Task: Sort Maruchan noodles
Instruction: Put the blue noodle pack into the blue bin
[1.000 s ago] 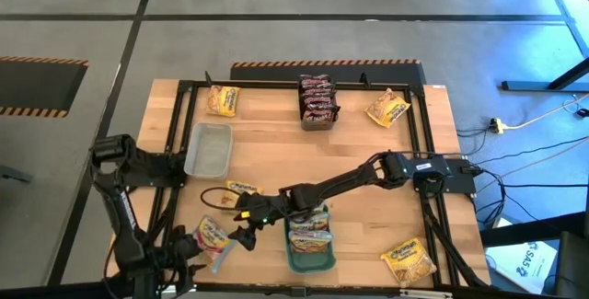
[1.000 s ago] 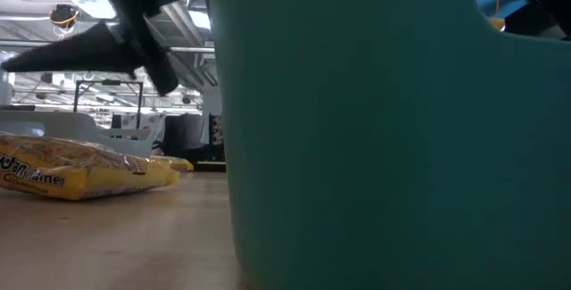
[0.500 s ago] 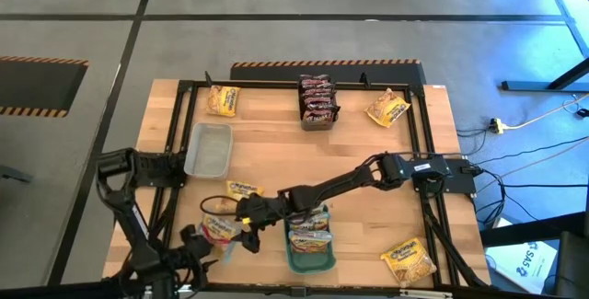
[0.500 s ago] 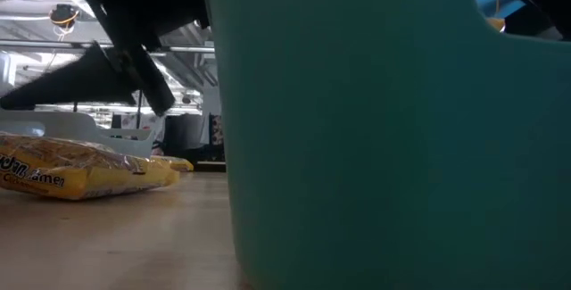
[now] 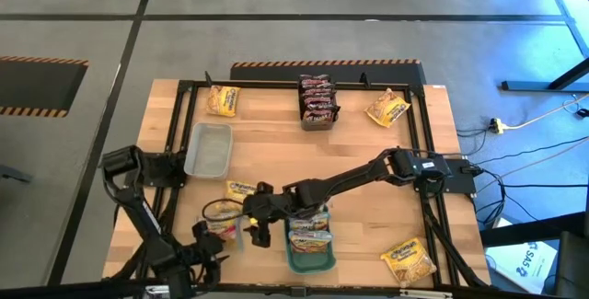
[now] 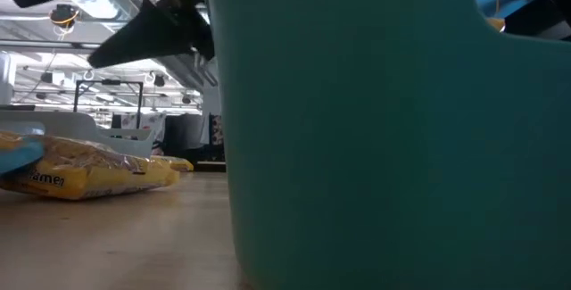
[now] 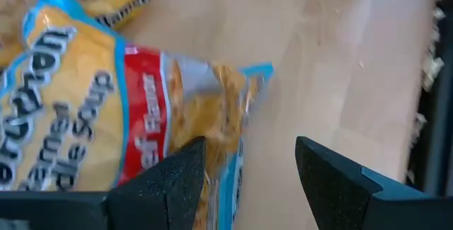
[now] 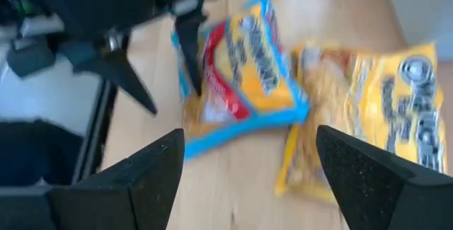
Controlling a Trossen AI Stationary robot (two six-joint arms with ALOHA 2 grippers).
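Near edge of the table, seen from above: the left gripper (image 5: 210,247) sits at the near-left corner, fingers spread and holding nothing. In its wrist view the two dark fingers (image 7: 170,180) stand apart over the end of a blue-edged yellow packet (image 7: 106,102), one of them over the packet's corner; whether it touches cannot be told. That packet (image 5: 224,230) lies flat just ahead of the gripper, its long axis running roughly left to right across the table.

Just right of it, the right gripper (image 5: 259,228) hovers with fingers released, empty; its wrist view looks down on the blue-edged packet (image 8: 241,74) with the left gripper's fingers (image 8: 191,53) at the packet's end, and on a plain yellow packet (image 8: 368,110) beside it.

The teal tray (image 5: 293,257) stands close to the right of the right gripper and holds pale packets (image 5: 310,236) with their long axes left to right. A yellow packet (image 5: 409,260) lies tilted at the near-right corner.

Mid-table: the plain yellow packet (image 5: 243,189), long axis left to right, and the clear tub (image 5: 209,148) to its far left.

Far edge: a yellow packet (image 5: 222,100) at left, a stack of dark packets (image 5: 316,102) at centre, a tilted yellow packet (image 5: 387,109) at right.
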